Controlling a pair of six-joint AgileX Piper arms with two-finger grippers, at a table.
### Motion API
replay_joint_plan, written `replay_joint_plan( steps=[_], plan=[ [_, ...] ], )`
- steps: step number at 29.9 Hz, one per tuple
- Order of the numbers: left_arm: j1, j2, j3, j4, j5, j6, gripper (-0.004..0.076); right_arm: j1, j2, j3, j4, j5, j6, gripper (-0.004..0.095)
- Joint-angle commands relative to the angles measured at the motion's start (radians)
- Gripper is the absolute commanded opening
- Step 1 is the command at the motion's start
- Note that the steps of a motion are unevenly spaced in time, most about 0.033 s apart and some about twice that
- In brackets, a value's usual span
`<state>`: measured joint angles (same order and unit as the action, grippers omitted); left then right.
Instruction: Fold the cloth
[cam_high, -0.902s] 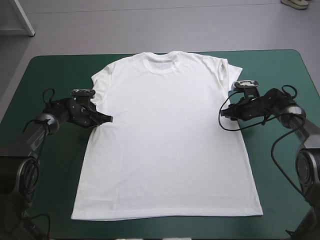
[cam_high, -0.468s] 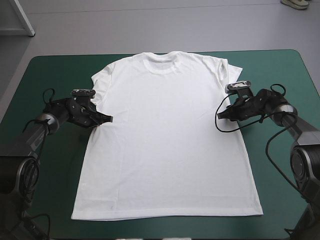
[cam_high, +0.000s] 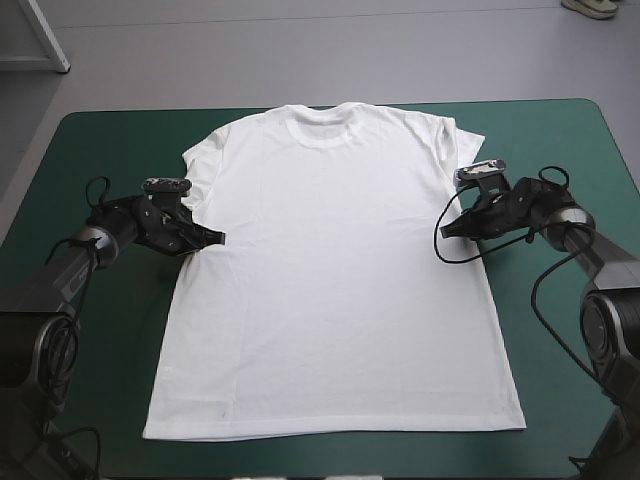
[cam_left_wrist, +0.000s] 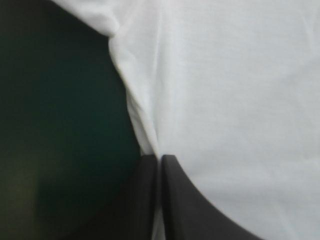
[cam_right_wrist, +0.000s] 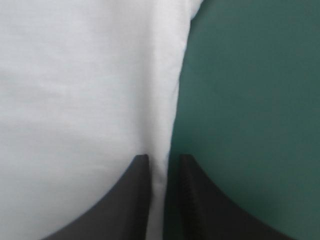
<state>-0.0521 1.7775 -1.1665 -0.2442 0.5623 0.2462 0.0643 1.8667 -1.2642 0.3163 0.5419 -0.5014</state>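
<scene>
The white T-shirt (cam_high: 330, 270) lies spread flat, face up, on the teal-green cover (cam_high: 100, 140), collar toward the far edge. My left gripper (cam_high: 218, 238) is at the shirt's left side seam just below the sleeve. In the left wrist view my gripper (cam_left_wrist: 160, 157) is all but shut, with the T-shirt's (cam_left_wrist: 240, 90) edge pinched in it. My right gripper (cam_high: 447, 228) is at the right side seam below the other sleeve. Seen from the right wrist, my gripper (cam_right_wrist: 164, 157) has only a narrow gap, and the T-shirt's (cam_right_wrist: 75, 90) side edge runs between the fingers.
Bare teal-green cover (cam_right_wrist: 250, 100) lies outside each side seam, and again (cam_left_wrist: 60, 125) beside the left gripper. The shirt's bottom hem lies close to the table's near edge. The collar reaches the table's far edge.
The right gripper slid in toward the shirt's right seam, then eased slightly back outward. The left gripper and the shirt have stayed still.
</scene>
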Motion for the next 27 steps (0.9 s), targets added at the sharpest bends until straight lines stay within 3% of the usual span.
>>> replay_joint_plan(
  steps=[1,3,12,19,27],
  plan=[
    [-0.002,-0.037,-0.021,0.000,-0.018,-0.003,0.0019,0.034,-0.009,0.000,-0.013,0.089,-0.019,0.0032],
    [-0.002,-0.037,-0.021,0.000,-0.025,-0.003,0.0019,0.046,-0.009,0.000,-0.023,0.087,-0.020,-0.0016],
    [-0.002,-0.072,-0.070,0.005,-0.054,0.001,0.0019,0.048,-0.089,-0.016,-0.026,-0.013,0.002,-0.0017],
    [-0.002,-0.138,-0.226,0.016,-0.055,0.001,0.0019,0.048,-0.229,-0.145,-0.033,-0.076,0.002,-0.0017],
    [-0.002,-0.147,-0.455,0.029,0.034,0.001,0.0019,0.035,-0.285,-0.370,-0.033,-0.084,0.006,-0.0018]
  ],
)
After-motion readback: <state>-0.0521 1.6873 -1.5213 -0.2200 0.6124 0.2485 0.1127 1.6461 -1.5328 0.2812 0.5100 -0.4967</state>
